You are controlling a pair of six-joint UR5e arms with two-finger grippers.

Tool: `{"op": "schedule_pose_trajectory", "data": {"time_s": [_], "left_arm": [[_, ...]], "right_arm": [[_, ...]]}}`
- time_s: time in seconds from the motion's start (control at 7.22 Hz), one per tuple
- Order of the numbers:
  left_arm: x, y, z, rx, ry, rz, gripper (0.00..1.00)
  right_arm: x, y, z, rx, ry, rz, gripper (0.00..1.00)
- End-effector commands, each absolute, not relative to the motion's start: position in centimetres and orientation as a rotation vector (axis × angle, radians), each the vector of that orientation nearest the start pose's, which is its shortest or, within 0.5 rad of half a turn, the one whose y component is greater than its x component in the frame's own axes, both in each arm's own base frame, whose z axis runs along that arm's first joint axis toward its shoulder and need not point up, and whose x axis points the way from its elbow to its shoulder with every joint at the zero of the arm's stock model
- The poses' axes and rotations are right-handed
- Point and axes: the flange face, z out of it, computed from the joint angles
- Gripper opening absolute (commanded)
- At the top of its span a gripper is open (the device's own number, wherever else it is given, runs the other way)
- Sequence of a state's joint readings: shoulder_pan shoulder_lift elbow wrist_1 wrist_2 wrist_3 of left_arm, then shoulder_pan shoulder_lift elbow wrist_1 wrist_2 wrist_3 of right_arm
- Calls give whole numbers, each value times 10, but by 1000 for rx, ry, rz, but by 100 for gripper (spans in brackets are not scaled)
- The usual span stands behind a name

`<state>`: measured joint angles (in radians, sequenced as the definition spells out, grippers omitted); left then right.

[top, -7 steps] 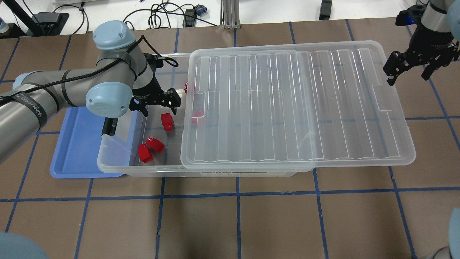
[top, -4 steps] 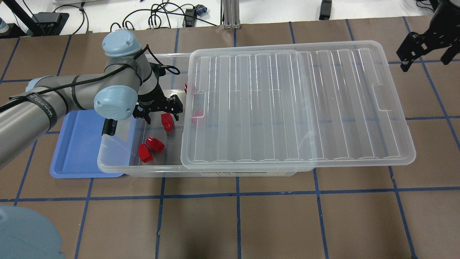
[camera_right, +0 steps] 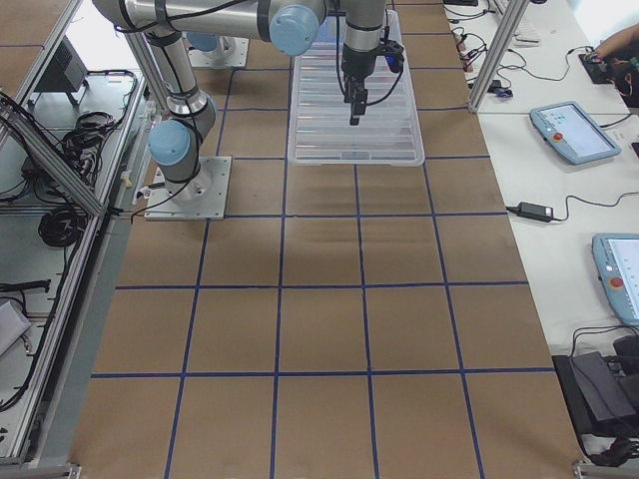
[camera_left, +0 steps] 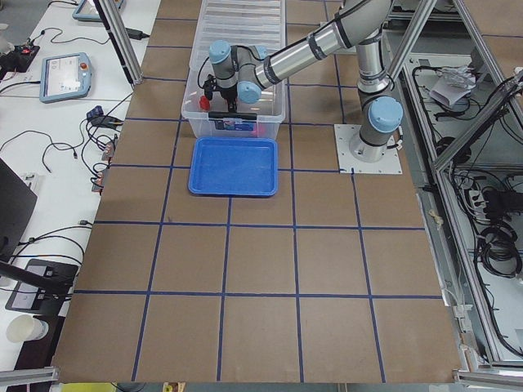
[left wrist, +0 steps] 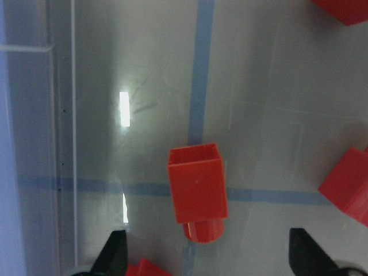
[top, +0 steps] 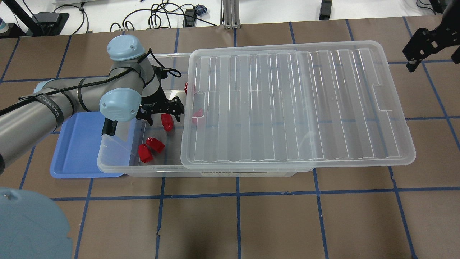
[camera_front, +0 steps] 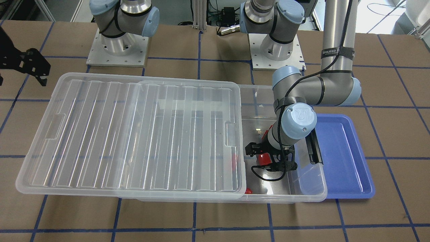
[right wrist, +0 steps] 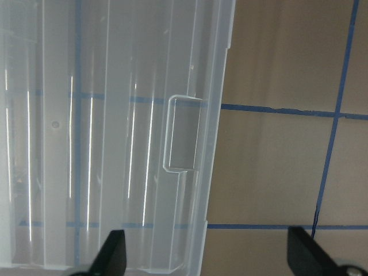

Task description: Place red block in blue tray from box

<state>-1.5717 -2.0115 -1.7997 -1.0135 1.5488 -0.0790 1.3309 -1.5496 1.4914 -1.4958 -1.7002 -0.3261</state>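
**Left gripper open over a block in the box**

Seen from overhead, the box (top: 118, 167) lies lengthwise on the table (top: 237, 223). Its lid (top: 294, 104) is slid toward 3 o'clock, so the 9 o'clock end stands open. The tray (top: 79, 151) sits just beside that open end, at 9 o'clock of the box.

The left gripper (top: 162, 119) reaches down into the open end. Its fingers are spread, with the block (top: 167, 123) between them. In the left wrist view the block (left wrist: 197, 187) lies flat on the box floor with its nub toward 6 o'clock. The two fingertips (left wrist: 115, 256) stand at 7 and 5 o'clock of it, and neither touches it.

Two more blocks (top: 151, 147) lie side by side at 7 o'clock of the block. A fourth block (top: 196, 116) shows through the lid's edge at 3 o'clock. A fifth block (top: 187, 87) sits at 1 o'clock by the far wall.

The right gripper (top: 427, 43) hangs well apart from the left, past the lid's 2 o'clock corner. Its wrist view shows both fingertips (right wrist: 112, 256) wide apart and holding nothing, above the lid's rim and bare table.
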Motion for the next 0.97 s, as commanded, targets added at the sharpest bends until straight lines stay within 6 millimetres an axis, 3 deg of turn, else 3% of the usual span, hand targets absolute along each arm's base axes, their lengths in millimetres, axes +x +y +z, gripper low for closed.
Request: {"op": "schedule_pose_trajectory", "data": {"time_s": [0.0,0.14,0.28,0.42,0.55,0.83], "left_arm": [[-134,-578,180,-96,3154,141,48],[-134,-578,181,-98,3155,132,8],[-133,-582,195,-98,3156,88,0],[-135,-586,209,-93,3159,55,0],[-130,-605,244,-63,3164,-42,0],[-132,-613,315,-46,3161,162,0]], "right_arm": [[16,-514,504,-145,3256,98,100],[16,-515,502,-156,3254,108,100],[17,-514,503,-156,3255,104,100],[16,-515,501,-154,3254,116,100],[16,-515,501,-156,3255,109,100],[15,-515,500,-159,3256,121,100]]}}
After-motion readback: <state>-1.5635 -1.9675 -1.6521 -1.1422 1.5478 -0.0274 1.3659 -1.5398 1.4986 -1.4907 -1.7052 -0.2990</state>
